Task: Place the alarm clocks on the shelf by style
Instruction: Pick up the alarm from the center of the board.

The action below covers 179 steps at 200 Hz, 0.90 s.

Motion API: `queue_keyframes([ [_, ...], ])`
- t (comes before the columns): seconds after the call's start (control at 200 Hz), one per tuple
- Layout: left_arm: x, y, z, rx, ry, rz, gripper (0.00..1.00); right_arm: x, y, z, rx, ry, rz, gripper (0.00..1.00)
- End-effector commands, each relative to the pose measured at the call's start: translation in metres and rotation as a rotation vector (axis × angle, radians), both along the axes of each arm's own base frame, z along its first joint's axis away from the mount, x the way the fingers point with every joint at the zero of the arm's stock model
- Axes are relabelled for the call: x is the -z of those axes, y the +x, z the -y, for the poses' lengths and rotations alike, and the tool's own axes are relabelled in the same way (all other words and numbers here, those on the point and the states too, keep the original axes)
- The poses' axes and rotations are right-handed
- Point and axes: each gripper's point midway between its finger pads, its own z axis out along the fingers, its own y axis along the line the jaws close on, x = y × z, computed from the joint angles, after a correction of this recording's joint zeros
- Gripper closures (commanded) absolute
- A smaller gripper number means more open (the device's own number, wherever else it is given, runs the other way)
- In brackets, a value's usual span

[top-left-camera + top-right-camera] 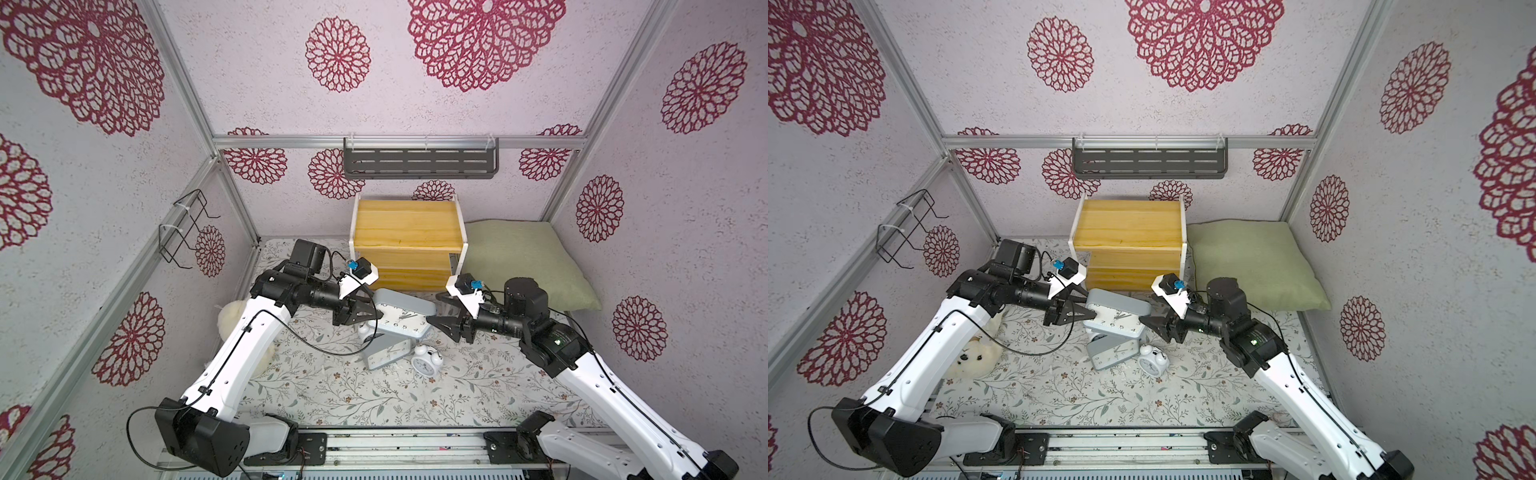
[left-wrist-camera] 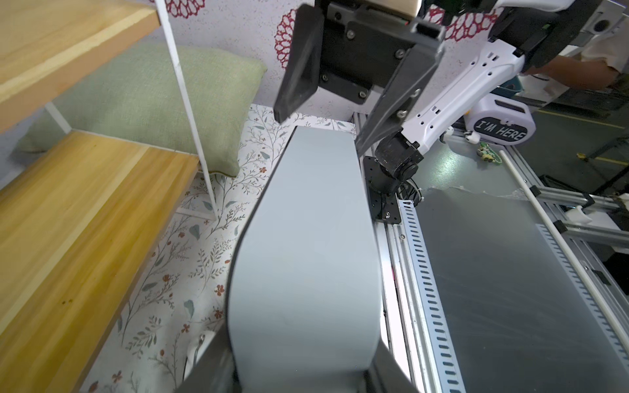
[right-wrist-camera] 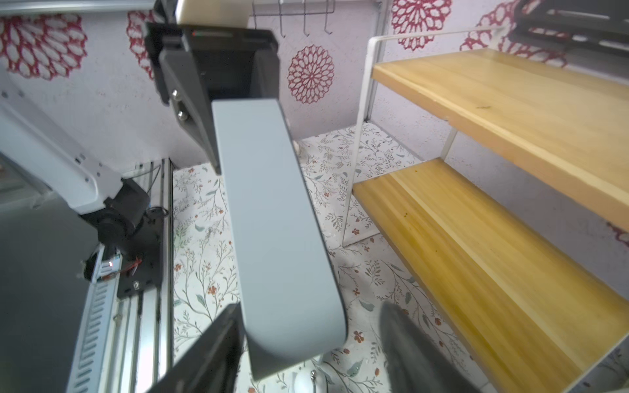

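The lifted grey clock (image 1: pixel 401 318) hangs in the middle of the frame, just below the shelf (image 1: pixel 407 232), with its long axis running left to right. The left fingers (image 1: pixel 360 314) clamp its left end. The right fingers (image 1: pixel 442 327) stand wide around the other end, so I judge that only the left ones carry it.

Pale wallpaper (image 1: pixel 249 83) with red medallions is wrapping 3 sides. Dark slotted rack (image 1: pixel 419 164) is hanging beyond the jaws, green pillow (image 1: pixel 528 257) lying far-right of them, floral cloth (image 1: pixel 353 395) spreading underneath.

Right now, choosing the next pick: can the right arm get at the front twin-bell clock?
Probably yes: the twin-bell clock stands uncovered on the mat, near the right gripper, whose open jaws hold nothing.
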Motion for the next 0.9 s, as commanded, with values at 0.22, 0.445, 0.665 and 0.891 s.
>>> queue_keyframes([
  [0.22, 0.01, 0.004, -0.036, -0.27, 0.218, -0.073, 0.99, -0.031, 0.02, 0.02, 0.174, 0.067, 0.123, 0.1],
  [0.445, 0.023, 0.009, -0.075, -0.456, 0.449, -0.143, 0.96, -0.026, 0.028, 0.024, 0.226, 0.05, 0.122, 0.09],
  [0.665, 0.026, 0.03, -0.127, -0.744, 0.635, -0.125, 0.97, -0.021, 0.037, 0.033, 0.297, 0.039, 0.121, 0.09],
  [0.891, -0.004, 0.062, -0.161, -1.0, 0.489, -0.093, 0.96, -0.018, 0.044, 0.045, 0.364, 0.052, 0.116, 0.09],
])
